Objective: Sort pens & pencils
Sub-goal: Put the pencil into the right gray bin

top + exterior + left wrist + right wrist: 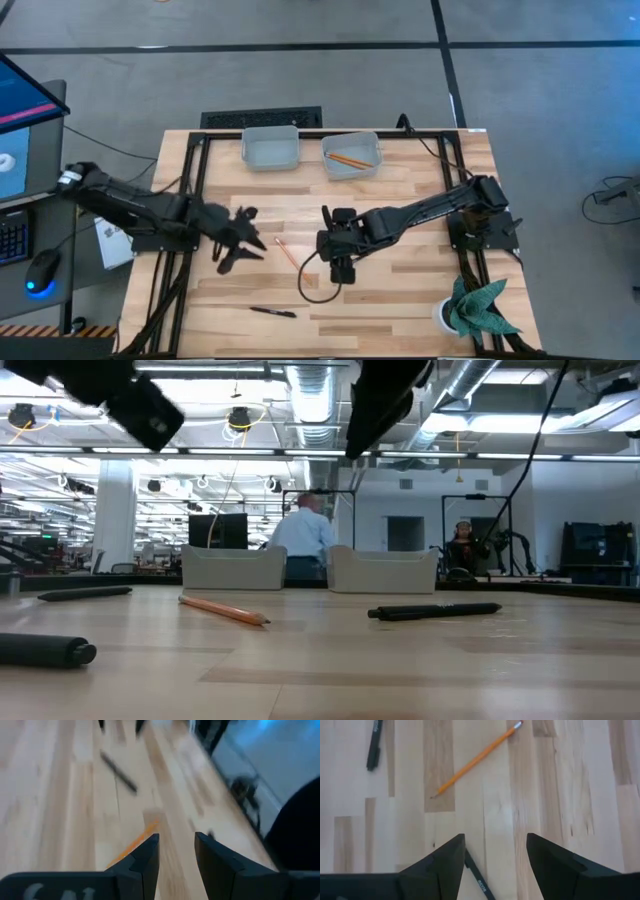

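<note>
The pencils number three in what I can see: one orange pencil [286, 251] lies loose on the wooden counter [400, 290], between the two arms, and two more pencils rest inside the right-hand grey bin [375, 150] at the far edge. The left-hand grey bin [271, 148] sits beside it, apart from it.

Of the pens, I count one black pen [272, 312] near the front edge of the counter, well apart from both arms. Another pen [479, 882] shows just under the right pincer's fingers; it carries small pale lettering on its barrel, too small to read. From table height, dark pens [435, 611] lie flat at several spots, but how many of them are separate pens I cannot tell.

The left arm reaches in from the left side, its pincer [240, 243] hovering well above the counter to the left of the loose pencil, fingers parted with a narrow gap and holding nothing. Its wrist housing bears pale characters, cut off and unreadable.

The right arm stretches from the right side across the middle, elbow bent, its pincer [342, 265] pointing down at the counter. Its fingers [445, 862] stand wide apart, released, gripping nothing.

A potted plant [472, 308] stands at the near right corner. Beyond the counter a person [307, 538] is seated.
</note>
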